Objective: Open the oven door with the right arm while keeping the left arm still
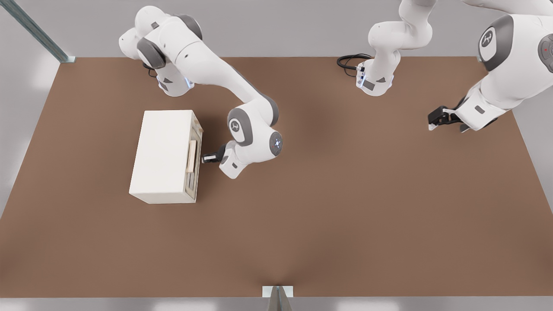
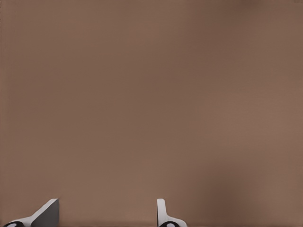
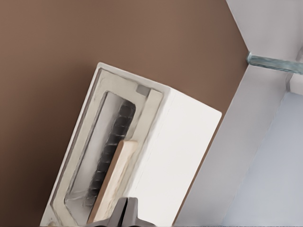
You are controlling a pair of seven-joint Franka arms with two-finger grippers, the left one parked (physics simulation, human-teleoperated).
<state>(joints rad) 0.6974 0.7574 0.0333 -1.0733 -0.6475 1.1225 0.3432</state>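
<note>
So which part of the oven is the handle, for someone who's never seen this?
On the brown table stands one cream oven. Its windowed door faces the pincer, close beside it. The handle is the pale tan bar on that door, the only tan part.

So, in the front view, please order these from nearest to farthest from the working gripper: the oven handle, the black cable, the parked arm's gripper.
Measured from the right gripper, beside the oven door:
1. Handle: just toward the front view's left of the gripper.
2. Black cable: far table edge, toward the front view's right.
3. Parked arm's gripper: farthest, near the front view's right edge.
</note>
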